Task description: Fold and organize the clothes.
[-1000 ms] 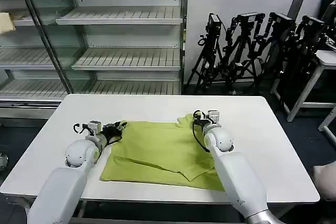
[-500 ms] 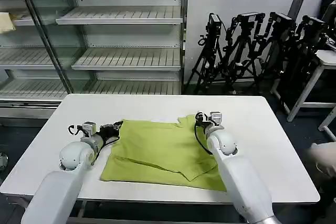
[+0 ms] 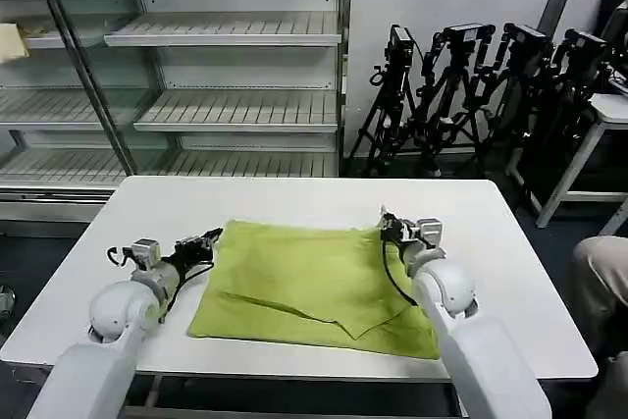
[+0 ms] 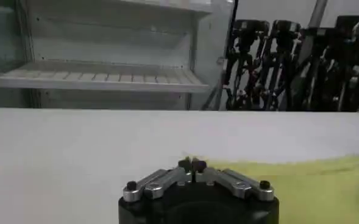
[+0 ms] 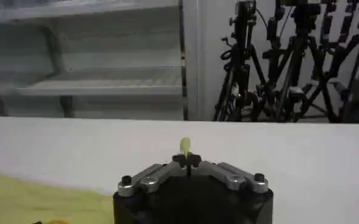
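Both our grippers, left point(image 3: 210, 238) and right point(image 3: 386, 225), are pinched onto the far corners of the lime T-shirt point(image 3: 309, 287), apparently to spread it flat on the white table point(image 3: 491, 242).

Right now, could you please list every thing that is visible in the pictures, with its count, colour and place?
T-shirt: one, lime yellow-green, lying partly folded on the middle of the table.
Table: one, white, directly in front of the robot.
Shelving unit: one, white, behind the table on the left side.
Camera tripods: several, black, standing against the wall behind the table on the right side.
Left gripper: one, black and silver, shut on the T-shirt's far left corner.
Right gripper: one, black and silver, shut on the T-shirt's far right corner.
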Robot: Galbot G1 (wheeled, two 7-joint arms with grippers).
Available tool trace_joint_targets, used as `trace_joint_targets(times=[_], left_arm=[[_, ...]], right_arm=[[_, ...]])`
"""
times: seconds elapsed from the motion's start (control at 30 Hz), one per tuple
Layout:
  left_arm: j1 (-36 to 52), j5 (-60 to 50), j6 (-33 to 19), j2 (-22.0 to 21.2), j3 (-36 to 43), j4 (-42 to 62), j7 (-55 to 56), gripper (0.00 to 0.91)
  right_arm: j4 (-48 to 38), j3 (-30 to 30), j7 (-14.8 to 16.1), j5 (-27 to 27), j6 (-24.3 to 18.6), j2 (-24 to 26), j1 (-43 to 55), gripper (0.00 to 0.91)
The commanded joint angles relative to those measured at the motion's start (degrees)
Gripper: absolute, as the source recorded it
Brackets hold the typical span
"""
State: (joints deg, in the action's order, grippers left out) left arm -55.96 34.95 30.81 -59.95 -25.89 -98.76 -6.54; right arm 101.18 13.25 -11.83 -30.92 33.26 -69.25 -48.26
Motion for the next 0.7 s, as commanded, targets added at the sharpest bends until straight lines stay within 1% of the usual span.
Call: trace_joint_targets(times=[0.03, 0.27, 0.3, 0.33, 0.37, 0.4, 0.57, 0.7], left_arm=[[-8.8, 0.9, -0.4, 0.3, -3.5, -8.5, -0.5, 0.02], [-6.8, 0.3, -0.6, -0.8, -2.5, -7.5, -0.4, 0.02], [-6.5, 0.1, -0.6, -0.7, -2.2, -7.4, -0.4, 0.03], [-6.1, -0.3, -0.7, -0.8, -1.9, -7.2, -0.4, 0.06], [-5.6, -0.9, -0.7, -0.8, -1.5, -6.8, -0.4, 0.252], [-4.9, -1.2, -0.7, -0.9, -1.1, -5.9, -0.3, 0.907], [1.4, -3.4, -0.7, -1.4, 3.2, 0.1, -0.3, 0.907], [7.1, -6.9, -0.6, -3.1, 7.5, 6.6, -0.2, 0.907]], right_arm=[[9.5, 1.5, 0.3, -0.7, 0.0, 2.7, -8.9, 0.0], [7.4, 1.5, 0.4, 0.4, -0.1, 1.6, -8.1, 0.0], [7.4, 1.5, 0.5, 0.6, -0.1, 1.5, -8.3, 0.0], [7.4, 1.4, 0.5, 0.8, -0.1, 1.6, -8.3, 0.0], [7.3, 1.4, 0.6, 1.0, -0.1, 1.6, -8.4, 0.0], [7.3, 1.4, 0.6, 1.2, -0.1, 1.5, -8.3, 0.0], [7.1, 1.5, 0.6, 1.4, -0.1, 1.5, -7.7, 0.0], [7.1, 1.5, 0.6, 1.5, -0.1, 1.5, -7.5, 0.0]])
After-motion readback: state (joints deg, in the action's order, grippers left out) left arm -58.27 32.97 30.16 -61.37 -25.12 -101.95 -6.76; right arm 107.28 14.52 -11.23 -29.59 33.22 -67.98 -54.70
